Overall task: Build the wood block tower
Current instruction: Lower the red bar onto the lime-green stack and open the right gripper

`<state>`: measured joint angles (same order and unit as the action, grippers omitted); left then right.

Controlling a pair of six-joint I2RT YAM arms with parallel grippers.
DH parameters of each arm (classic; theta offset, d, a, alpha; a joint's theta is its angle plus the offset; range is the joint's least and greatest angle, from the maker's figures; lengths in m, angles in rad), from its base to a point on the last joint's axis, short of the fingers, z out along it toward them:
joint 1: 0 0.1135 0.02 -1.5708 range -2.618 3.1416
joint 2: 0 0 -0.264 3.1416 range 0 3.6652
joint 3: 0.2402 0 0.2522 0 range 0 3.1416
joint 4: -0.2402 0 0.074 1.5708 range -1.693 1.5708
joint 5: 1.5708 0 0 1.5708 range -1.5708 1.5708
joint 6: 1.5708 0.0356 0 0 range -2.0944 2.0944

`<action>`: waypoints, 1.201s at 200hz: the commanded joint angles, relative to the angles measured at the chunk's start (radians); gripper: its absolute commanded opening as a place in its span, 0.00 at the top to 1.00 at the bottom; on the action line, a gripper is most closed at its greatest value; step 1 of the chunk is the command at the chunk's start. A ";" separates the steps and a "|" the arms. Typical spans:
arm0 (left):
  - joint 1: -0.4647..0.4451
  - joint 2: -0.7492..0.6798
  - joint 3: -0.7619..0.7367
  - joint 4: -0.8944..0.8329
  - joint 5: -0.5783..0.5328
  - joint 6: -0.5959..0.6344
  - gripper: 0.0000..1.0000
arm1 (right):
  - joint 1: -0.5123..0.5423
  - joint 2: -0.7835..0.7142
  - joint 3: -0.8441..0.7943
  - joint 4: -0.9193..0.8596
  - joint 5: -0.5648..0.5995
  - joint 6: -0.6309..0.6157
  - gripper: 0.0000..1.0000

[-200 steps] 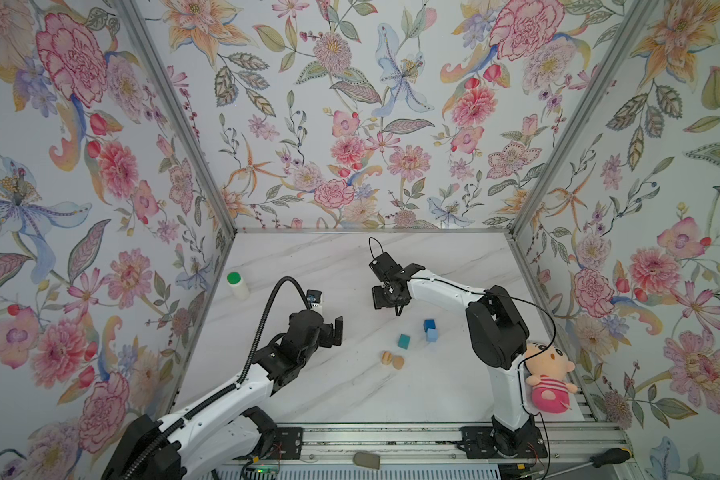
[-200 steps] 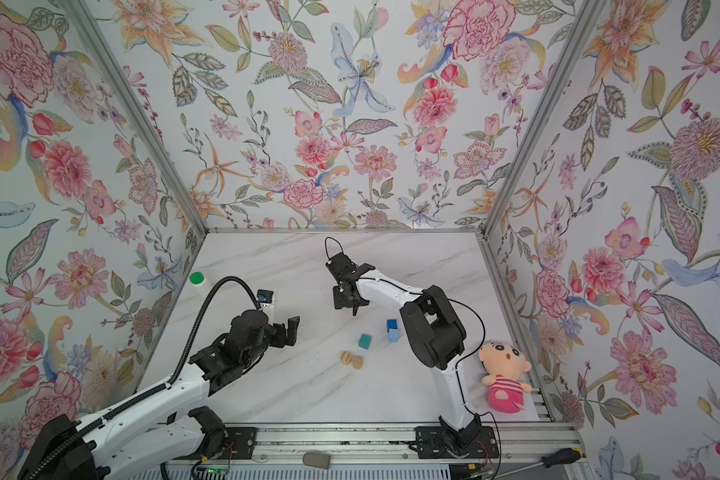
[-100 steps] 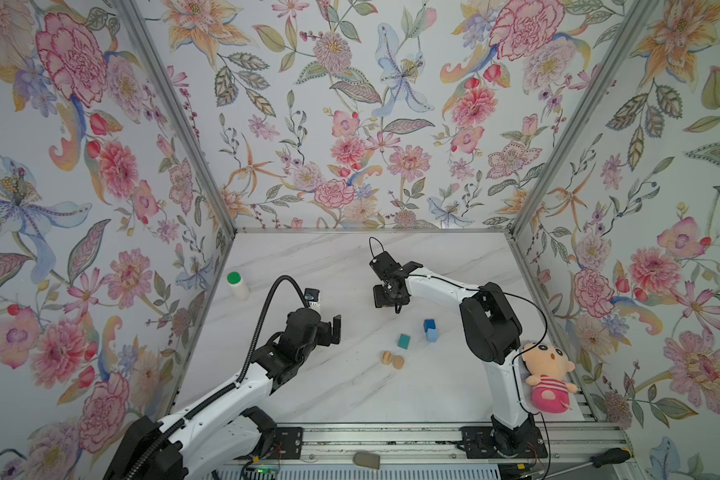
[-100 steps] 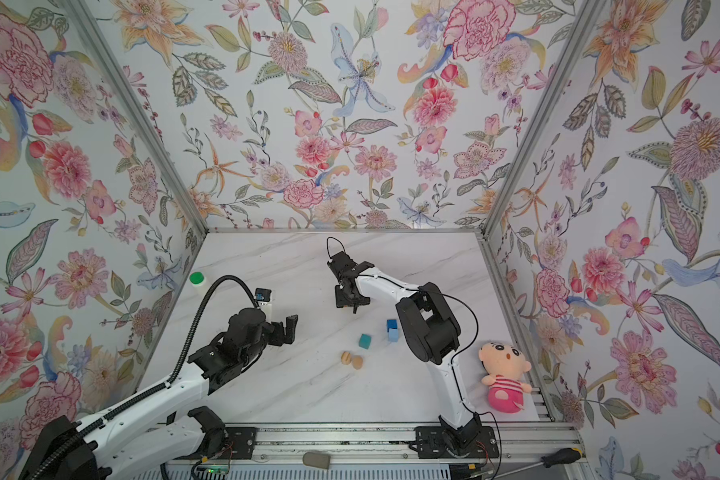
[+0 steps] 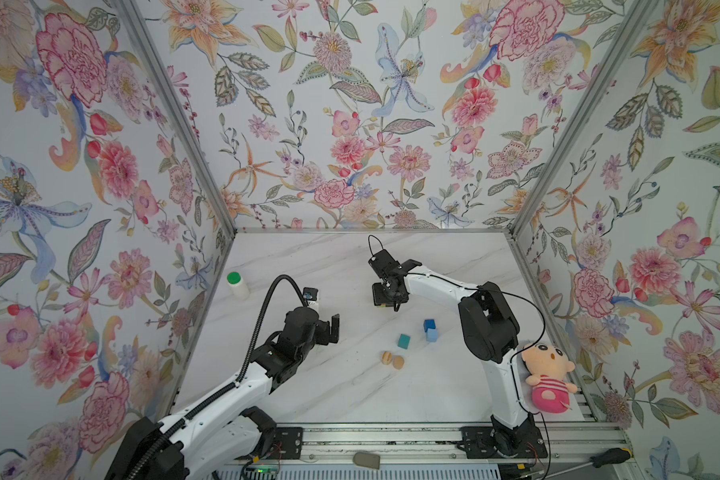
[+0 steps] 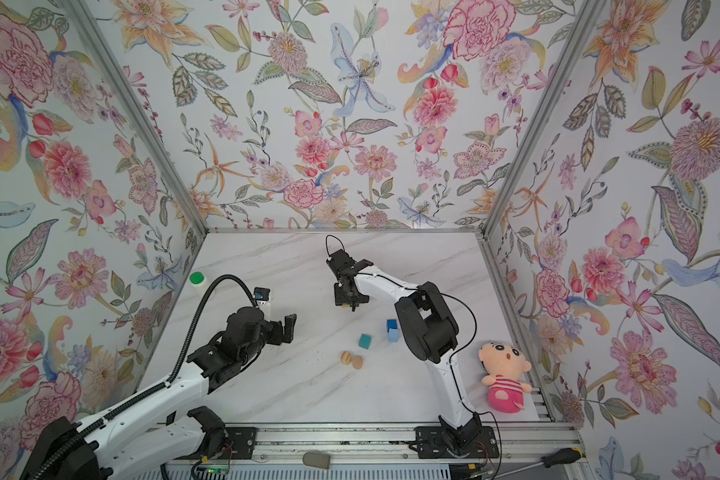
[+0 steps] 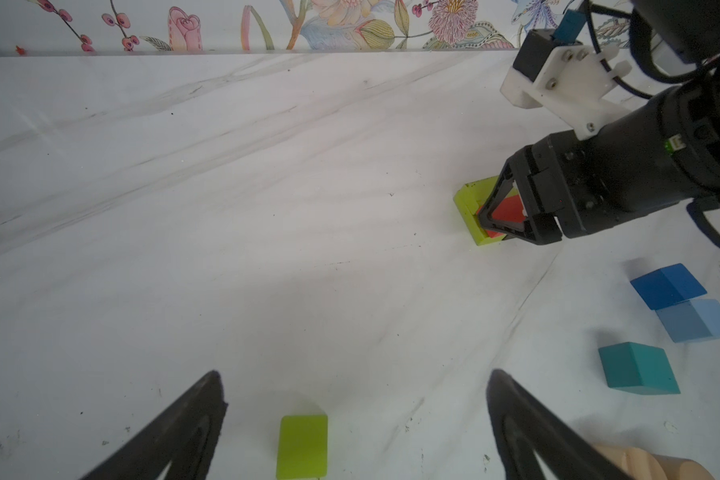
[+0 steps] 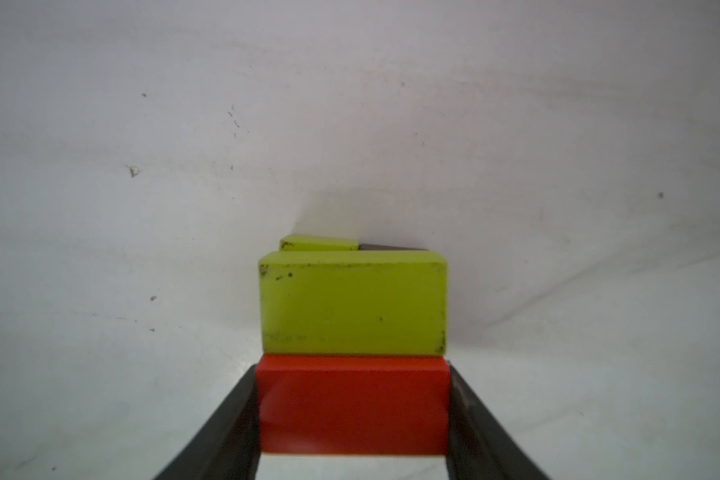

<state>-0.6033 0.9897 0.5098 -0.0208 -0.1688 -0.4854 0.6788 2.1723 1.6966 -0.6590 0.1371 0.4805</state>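
Note:
My right gripper point(image 8: 352, 419) is shut on a red block point(image 8: 352, 403). The red block's far edge touches a yellow-green block point(image 8: 352, 307); behind that show a second yellow-green block point(image 8: 319, 243) and a dark brown sliver point(image 8: 391, 247). In both top views this small tower is hidden under the right gripper point(image 5: 385, 297) near mid-table. My left gripper point(image 7: 356, 415) stands open above the table, with a third yellow-green block point(image 7: 302, 446) lying flat between its fingers, untouched. Loose on the table lie a blue block point(image 5: 429, 325), a light blue block point(image 5: 432, 334), a teal block point(image 5: 403, 341) and two tan rounded pieces point(image 5: 392, 360).
A white green-capped bottle point(image 5: 238, 284) stands near the left wall. A pink plush doll point(image 5: 547, 378) lies by the right arm's base at the front right. Flowered walls close in three sides of the marble table point(image 5: 308, 257).
The right arm's elbow has shifted slightly while its gripper stays at the same spot with the red block. The left arm has barely moved.

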 commanded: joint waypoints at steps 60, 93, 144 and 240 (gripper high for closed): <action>0.020 0.001 0.012 0.007 0.012 0.016 0.01 | -0.004 0.042 0.050 -0.037 0.005 0.021 0.42; 0.023 -0.001 0.011 0.007 0.017 0.017 0.01 | -0.005 0.047 0.055 -0.044 0.006 0.024 0.41; 0.025 -0.005 0.007 0.006 0.018 0.016 0.01 | -0.005 0.048 0.056 -0.044 0.001 0.026 0.35; 0.026 -0.015 0.026 -0.012 0.019 0.012 0.01 | 0.004 -0.082 0.031 -0.043 -0.010 -0.001 0.09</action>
<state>-0.5880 0.9874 0.5098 -0.0212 -0.1600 -0.4850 0.6792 2.1944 1.7336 -0.6807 0.1349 0.4938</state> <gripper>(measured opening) 0.993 0.904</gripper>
